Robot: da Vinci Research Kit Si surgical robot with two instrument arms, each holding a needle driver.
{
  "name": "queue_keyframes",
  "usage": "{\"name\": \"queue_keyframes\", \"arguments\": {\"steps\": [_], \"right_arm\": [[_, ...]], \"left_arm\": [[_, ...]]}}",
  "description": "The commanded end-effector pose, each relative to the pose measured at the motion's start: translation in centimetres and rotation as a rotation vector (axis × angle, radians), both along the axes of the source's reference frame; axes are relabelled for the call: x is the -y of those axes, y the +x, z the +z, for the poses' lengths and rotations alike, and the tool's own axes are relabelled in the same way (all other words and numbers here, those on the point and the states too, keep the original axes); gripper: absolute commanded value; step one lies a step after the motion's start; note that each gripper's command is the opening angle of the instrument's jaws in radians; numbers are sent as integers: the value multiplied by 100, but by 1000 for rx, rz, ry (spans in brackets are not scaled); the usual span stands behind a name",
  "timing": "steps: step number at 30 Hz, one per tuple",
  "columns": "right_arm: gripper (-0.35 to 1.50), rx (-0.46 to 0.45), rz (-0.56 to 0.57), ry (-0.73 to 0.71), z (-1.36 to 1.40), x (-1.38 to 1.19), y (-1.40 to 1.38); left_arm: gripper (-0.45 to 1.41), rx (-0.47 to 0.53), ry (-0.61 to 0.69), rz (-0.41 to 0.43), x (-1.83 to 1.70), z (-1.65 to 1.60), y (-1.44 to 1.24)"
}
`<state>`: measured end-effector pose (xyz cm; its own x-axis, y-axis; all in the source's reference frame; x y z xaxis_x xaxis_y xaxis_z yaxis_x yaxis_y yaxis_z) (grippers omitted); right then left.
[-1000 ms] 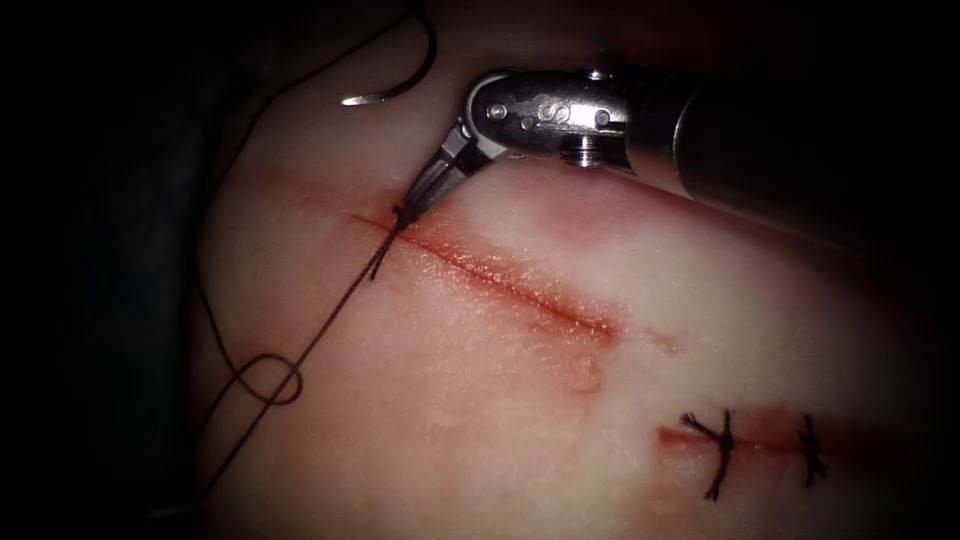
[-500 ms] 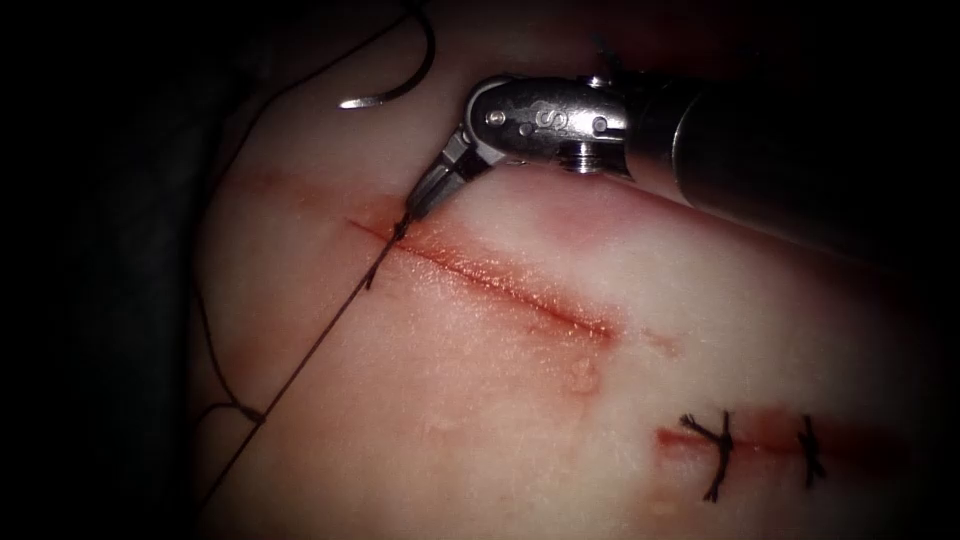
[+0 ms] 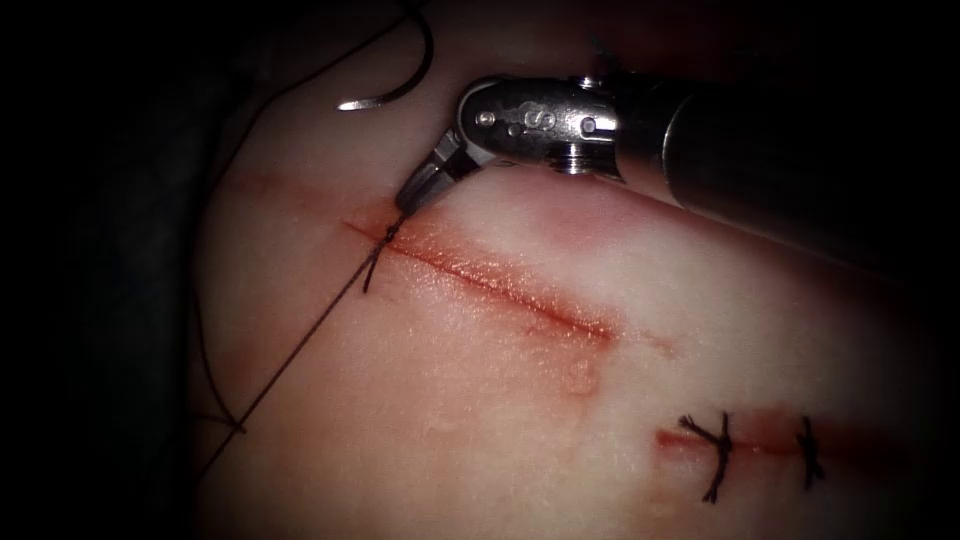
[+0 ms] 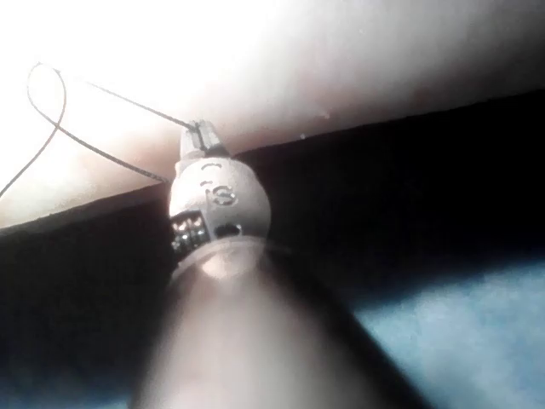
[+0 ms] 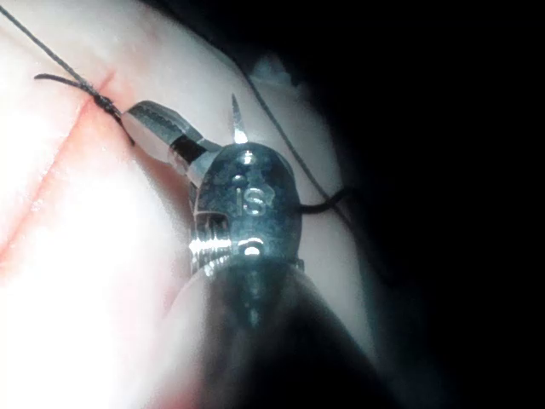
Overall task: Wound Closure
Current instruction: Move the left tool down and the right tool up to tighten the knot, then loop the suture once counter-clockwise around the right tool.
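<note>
Steel and curved, the needle is lying free on the tissue beyond the far left end of the cut, held by neither tool and not in the tissue; its tip is also showing beside the right tool in the right wrist view; the dark thread is running taut from a knot at the cut's left end down to the left; the right tool is resting just above that knot, jaws closed on the thread's end; the left tool is gripping the thread with closed jaws; two finished stitches are sitting lower right.
</note>
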<state>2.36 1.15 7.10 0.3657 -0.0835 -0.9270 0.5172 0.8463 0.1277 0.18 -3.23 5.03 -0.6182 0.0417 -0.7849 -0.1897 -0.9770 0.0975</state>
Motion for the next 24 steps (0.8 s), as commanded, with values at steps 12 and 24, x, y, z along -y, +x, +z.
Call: {"name": "queue_keyframes", "arguments": {"steps": [12, 24], "right_arm": [[-35, 27, 21, -12, 14, -7, 0], [66, -39, 140, -10, 4, 9, 11]], "left_arm": [[-35, -8, 6, 3, 8, 14, 0], [-35, 17, 11, -31, -24, -12, -10]]}}
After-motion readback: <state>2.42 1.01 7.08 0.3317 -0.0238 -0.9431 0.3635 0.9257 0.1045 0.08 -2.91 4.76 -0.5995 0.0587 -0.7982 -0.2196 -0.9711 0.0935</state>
